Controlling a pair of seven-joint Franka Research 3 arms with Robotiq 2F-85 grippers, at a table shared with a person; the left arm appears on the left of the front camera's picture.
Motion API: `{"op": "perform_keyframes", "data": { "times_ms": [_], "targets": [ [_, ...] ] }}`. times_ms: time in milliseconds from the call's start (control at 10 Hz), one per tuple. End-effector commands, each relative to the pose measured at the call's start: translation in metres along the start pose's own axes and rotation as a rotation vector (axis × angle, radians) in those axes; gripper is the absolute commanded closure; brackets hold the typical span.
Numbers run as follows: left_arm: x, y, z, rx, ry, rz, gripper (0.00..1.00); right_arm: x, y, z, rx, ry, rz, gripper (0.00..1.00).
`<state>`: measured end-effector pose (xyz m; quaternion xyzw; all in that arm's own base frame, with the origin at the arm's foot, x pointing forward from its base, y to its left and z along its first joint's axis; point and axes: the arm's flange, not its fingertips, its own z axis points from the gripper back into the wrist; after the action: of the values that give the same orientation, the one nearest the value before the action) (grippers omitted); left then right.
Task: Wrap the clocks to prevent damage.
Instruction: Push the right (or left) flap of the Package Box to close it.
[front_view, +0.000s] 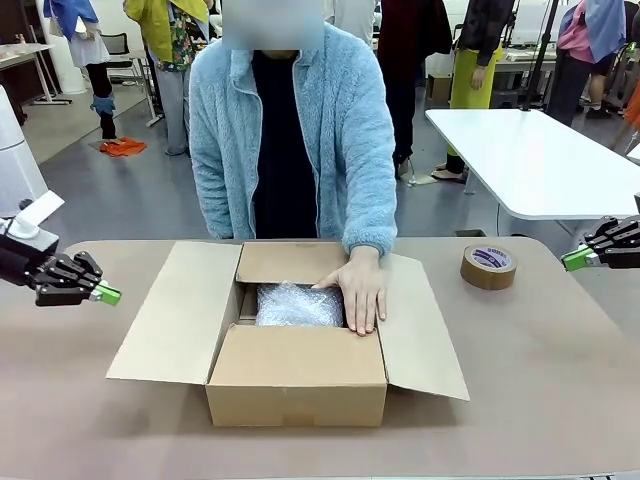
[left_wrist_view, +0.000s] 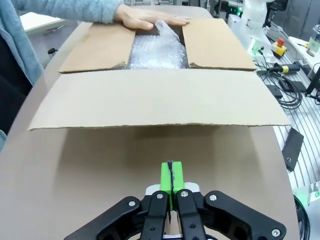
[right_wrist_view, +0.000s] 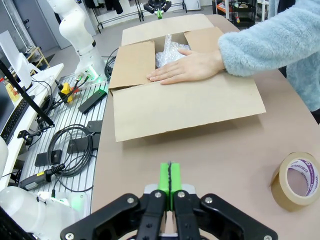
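The cardboard box (front_view: 296, 385) is set on the desk (front_view: 540, 380) at the lower middle of the front view. Its side flaps are spread outward to left and right, and its near and far flaps are folded inward. The clocks (front_view: 295, 305) are lodged inside the box, in the gap between those two inner flaps. The person's hand (front_view: 360, 290) is laid along the right side of that gap (fingertips reaching the near flap), just beside the clocks. The tape roll (front_view: 488, 267) is placed on the desk right of the box, apart from it. The left gripper (front_view: 105, 294) is held at the frame's left edge, near the left flap; the right gripper (front_view: 572, 259) is held at the right edge, past the tape roll.
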<state>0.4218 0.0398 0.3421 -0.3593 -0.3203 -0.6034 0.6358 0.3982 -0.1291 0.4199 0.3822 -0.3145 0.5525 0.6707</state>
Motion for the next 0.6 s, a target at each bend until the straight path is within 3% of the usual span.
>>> {"op": "perform_keyframes", "data": {
  "times_ms": [0, 300, 500],
  "targets": [
    [-0.0103, -0.001, -0.0141, -0.013, 0.05, -0.008, 1.0, 0.0, 0.0006, 0.0005, 0.005, -0.014, 0.001, 0.99],
    [-0.0151, -0.0008, -0.0141, -0.083, 0.063, 0.057, 1.0, 0.0, 0.0006, 0.0005, 0.005, -0.014, 0.001, 0.99],
    [-0.0139, -0.0014, -0.0183, -0.031, 0.039, 0.02, 1.0, 0.0, 0.0006, 0.0005, 0.005, -0.014, 0.001, 0.99]
  ]
}}
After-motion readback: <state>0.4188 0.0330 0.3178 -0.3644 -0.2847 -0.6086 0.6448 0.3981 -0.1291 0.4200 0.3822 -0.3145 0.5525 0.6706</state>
